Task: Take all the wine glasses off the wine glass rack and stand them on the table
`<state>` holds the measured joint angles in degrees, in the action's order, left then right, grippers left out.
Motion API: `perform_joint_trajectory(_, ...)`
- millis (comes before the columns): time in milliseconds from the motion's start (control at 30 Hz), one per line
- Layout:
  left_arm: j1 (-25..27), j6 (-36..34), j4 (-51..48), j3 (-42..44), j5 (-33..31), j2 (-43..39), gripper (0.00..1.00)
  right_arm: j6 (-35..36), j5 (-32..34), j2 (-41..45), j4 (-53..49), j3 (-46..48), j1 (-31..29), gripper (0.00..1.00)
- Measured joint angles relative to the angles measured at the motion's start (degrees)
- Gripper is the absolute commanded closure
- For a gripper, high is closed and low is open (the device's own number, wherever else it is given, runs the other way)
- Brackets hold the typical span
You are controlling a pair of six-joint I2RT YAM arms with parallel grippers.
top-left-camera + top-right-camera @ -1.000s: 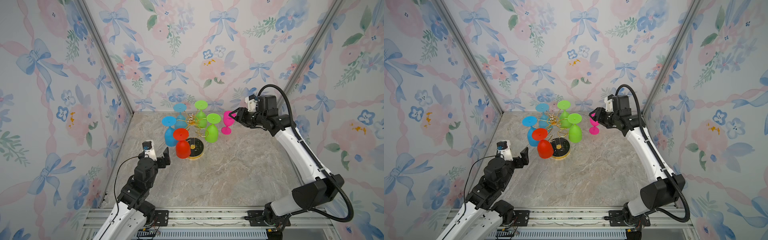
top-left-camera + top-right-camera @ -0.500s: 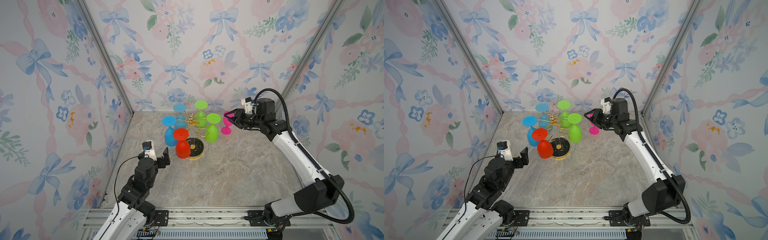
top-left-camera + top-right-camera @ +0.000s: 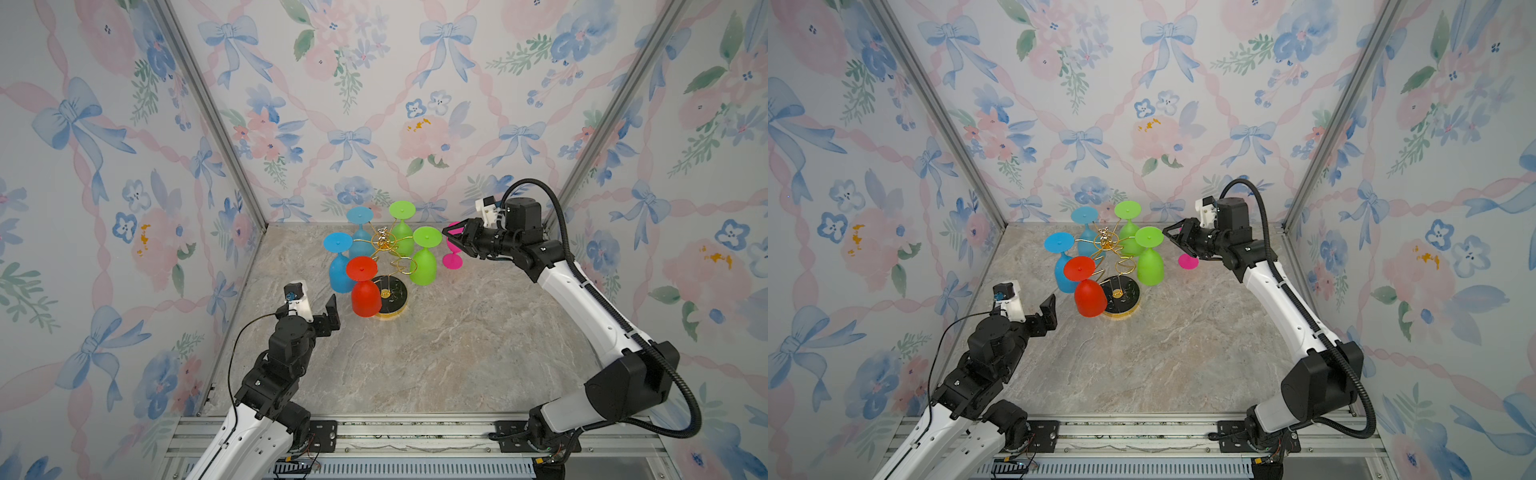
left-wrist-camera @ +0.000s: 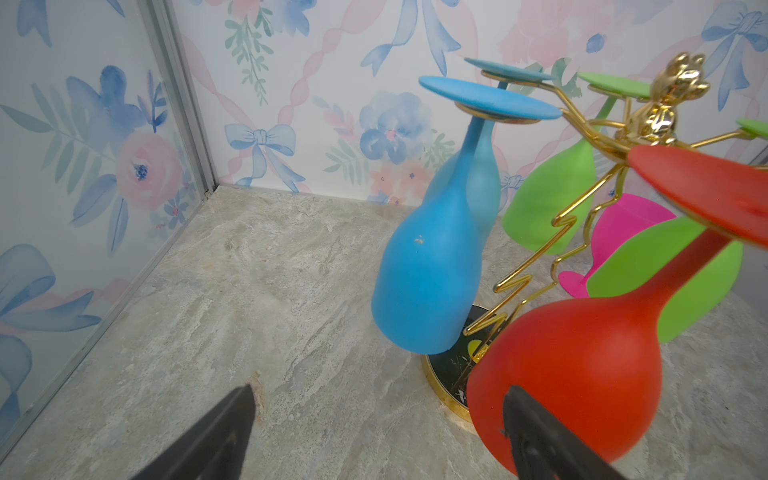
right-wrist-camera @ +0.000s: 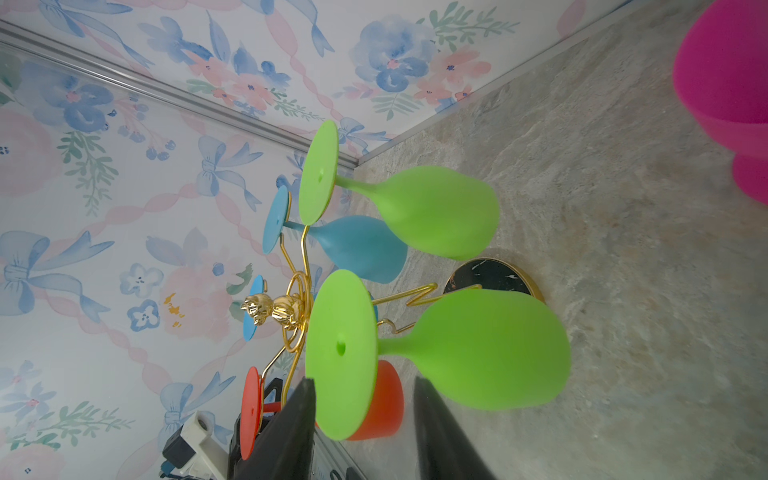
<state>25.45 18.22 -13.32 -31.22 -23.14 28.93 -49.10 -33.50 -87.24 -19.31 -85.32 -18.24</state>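
nearest, the left gripper (image 4: 380,390) hung with jaws wide apart and empty, just short of the red glass (image 3: 365,297). on the wine glass rack (image 3: 384,243) the green wine glass (image 3: 424,266) hung upside down, its foot just ahead of the right gripper (image 3: 451,237), whose jaws stood apart, gripping nothing. behind it a pink glass (image 3: 452,261) stood.

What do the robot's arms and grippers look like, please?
The left arm and right arm have white shells between black joints. The left gripper and right gripper have two black tapered fingers, with a white camera block at the wrist. A thick ribbed black hose loops along the right arm; a thin black cable trails the left.
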Motion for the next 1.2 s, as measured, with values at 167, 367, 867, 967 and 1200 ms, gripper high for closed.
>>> perform_joint_trajectory(167, 0.0, 0.0, 0.0, 0.0, 0.0, 0.0, 0.05, -0.7, -0.4, -0.9, 0.8, 0.1, -0.3, 0.63)
perform_joint_trajectory(367, 0.0, 0.0, 0.0, 0.0, 0.0, 0.0, 0.05, -1.4, -0.9, -1.3, 1.9, 0.2, -0.8, 0.64)
perform_joint_trajectory(867, 0.0, 0.0, 0.0, 0.0, -0.2, 0.0, 0.05, -3.4, -2.1, -3.1, 4.4, 0.3, -1.1, 0.77)
perform_joint_trajectory(967, 0.0, 0.0, 0.0, 0.0, -0.2, 0.0, 0.05, -3.8, -2.3, -3.1, 5.0, 0.3, -1.1, 0.80)
perform_joint_trajectory(1200, 0.0, 0.0, 0.0, 0.0, -0.3, 0.0, 0.05, -4.1, -2.3, -3.1, 5.1, 0.4, -1.1, 0.86)
